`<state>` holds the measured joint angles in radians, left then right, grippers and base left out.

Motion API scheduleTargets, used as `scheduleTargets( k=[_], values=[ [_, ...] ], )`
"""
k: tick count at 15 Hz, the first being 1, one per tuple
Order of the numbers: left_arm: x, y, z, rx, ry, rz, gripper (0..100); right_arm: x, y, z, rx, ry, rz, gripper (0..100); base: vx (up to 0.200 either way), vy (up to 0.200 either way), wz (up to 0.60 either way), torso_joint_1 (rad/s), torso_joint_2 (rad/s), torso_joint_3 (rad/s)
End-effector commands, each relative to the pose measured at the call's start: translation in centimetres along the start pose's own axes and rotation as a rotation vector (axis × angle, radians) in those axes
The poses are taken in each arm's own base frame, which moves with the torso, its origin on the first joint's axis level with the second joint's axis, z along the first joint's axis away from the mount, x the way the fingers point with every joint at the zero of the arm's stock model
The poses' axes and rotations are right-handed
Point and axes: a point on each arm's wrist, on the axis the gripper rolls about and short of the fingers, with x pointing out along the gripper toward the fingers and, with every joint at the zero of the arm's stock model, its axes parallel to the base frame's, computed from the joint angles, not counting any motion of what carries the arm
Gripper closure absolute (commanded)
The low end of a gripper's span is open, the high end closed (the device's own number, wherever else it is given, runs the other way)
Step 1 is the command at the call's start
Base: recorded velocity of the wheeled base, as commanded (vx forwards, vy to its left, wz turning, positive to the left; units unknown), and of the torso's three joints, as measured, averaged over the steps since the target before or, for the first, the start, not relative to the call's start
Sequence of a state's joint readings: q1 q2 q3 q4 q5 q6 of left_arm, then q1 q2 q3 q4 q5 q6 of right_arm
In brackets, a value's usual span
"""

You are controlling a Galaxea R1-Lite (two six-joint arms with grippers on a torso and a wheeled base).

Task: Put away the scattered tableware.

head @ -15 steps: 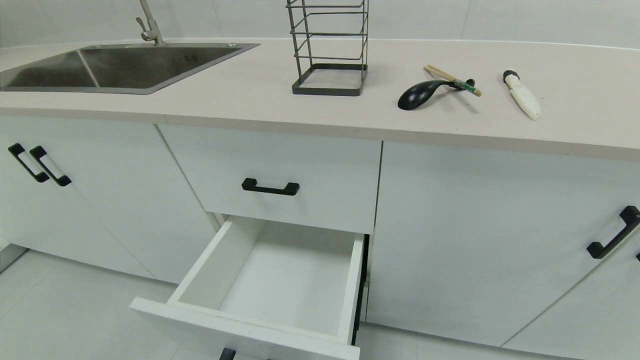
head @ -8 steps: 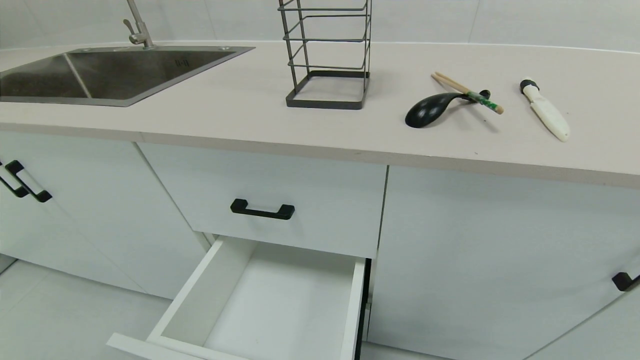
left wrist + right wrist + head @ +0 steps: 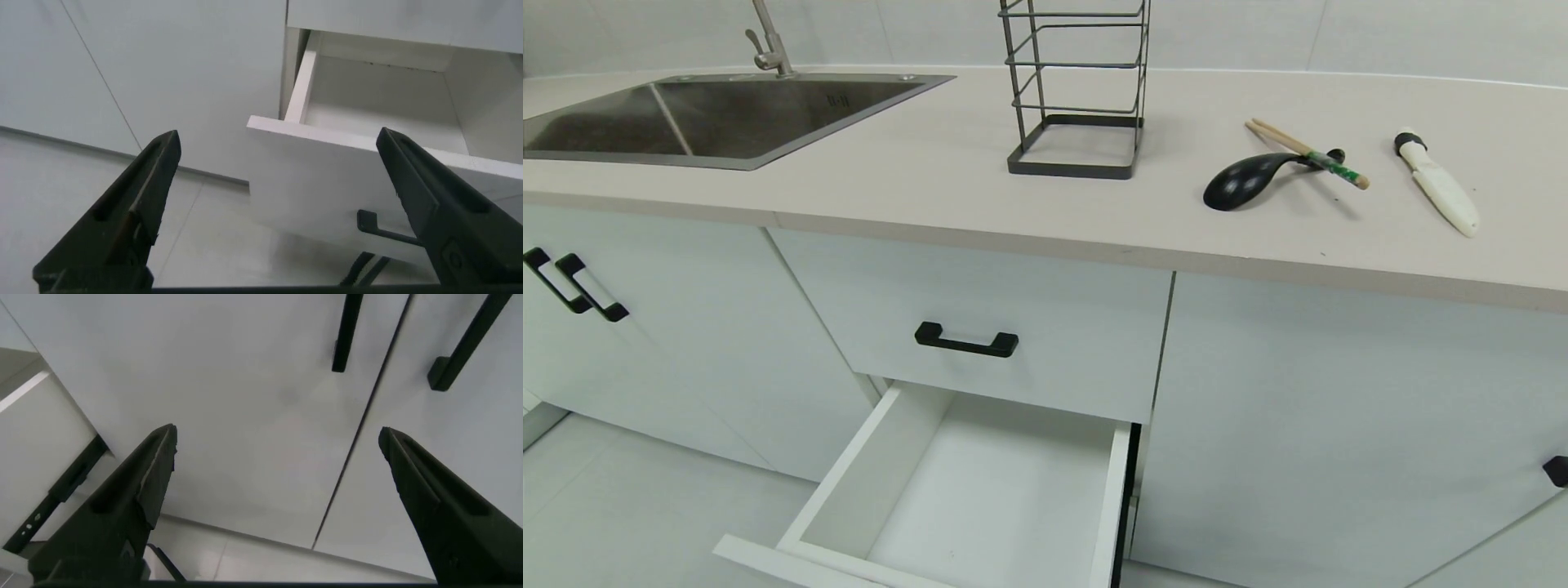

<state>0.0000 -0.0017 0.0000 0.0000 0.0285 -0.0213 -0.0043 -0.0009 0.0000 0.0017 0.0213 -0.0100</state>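
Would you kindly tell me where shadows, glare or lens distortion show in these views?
Head view: the countertop bows and the cabinet doors splay outward, a wide-lens effect; the spoon and chopsticks throw soft shadows, and the sink has a dull sheen, no hard glare. Left wrist view: the open drawer is evenly lit. Right wrist view: flat light on the cabinet doors.

Drawer [image 3: 840, 475] front, rack [image 3: 1070, 171] top cut off.
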Motion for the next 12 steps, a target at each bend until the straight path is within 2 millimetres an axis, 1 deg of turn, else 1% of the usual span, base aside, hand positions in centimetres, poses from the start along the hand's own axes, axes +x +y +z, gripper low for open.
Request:
scheduleTargets(
  k=[1,6,7,10,12],
  values=[
    [0.01,0.00,0.00,-0.002,0.002,0.001,0,0.01,0.00,0.00,-0.001,0.001,0.000,0,0.000,0.000,0.00,0.000,0.00,0.000],
    [0.01,0.00,0.00,-0.003,0.002,0.001,0,0.01,0.00,0.00,0.001,0.001,0.000,0,0.000,0.000,0.00,0.000,0.00,0.000],
    [0.01,0.00,0.00,-0.003,0.002,0.001,0,0.01,0.00,0.00,0.001,0.001,0.000,0,0.000,0.000,0.00,0.110,-0.17,-0.032],
    [0.01,0.00,0.00,-0.003,0.002,0.001,0,0.01,0.00,0.00,-0.001,0.001,0.000,0,0.000,0.000,0.00,0.214,-0.07,-0.071],
    [0.01,0.00,0.00,-0.003,0.002,0.001,0,0.01,0.00,0.00,-0.001,0.001,0.000,0,0.000,0.000,0.00,0.259,-0.22,-0.217]
  ],
)
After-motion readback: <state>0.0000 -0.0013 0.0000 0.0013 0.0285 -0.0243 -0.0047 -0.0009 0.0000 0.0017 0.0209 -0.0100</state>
